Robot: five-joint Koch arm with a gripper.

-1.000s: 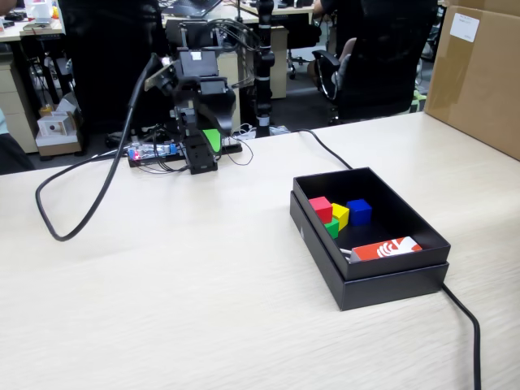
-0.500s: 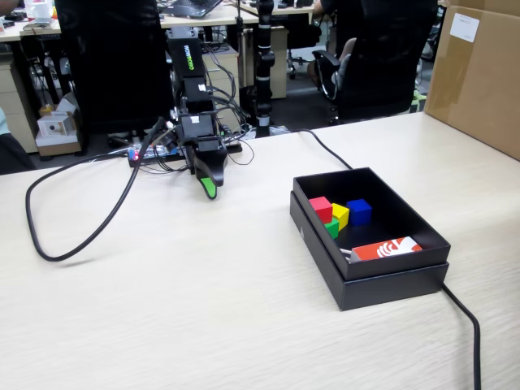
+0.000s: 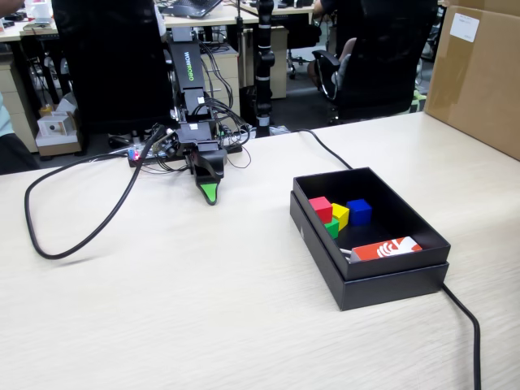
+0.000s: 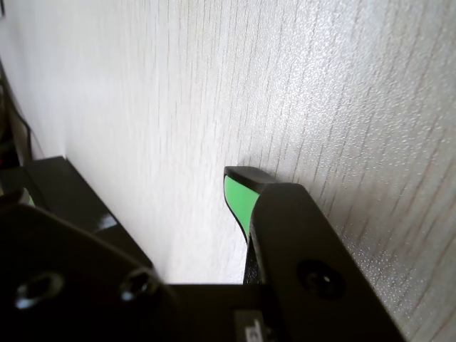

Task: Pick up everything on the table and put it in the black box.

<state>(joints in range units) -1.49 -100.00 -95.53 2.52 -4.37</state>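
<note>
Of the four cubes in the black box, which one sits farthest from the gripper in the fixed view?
The blue cube. It sits apart at the right of the black box, while the red cube, yellow cube and green cube cluster nearer the gripper.

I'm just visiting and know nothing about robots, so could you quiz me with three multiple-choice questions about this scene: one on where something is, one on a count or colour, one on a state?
1. Where are the cubes?
A. Scattered on the table
B. Inside the black box
C. On the brown carton

2. How many cubes are there?
A. Two
B. Four
C. Six

3. What is the pincer holding?
A. Nothing
B. A cube
C. The card

Answers:
1. B: the red cube, yellow cube, green cube and blue cube sit inside the black box.
2. B: one of each colour shows.
3. A: the pincer points down at bare table in the fixed view, nothing in it.
</note>
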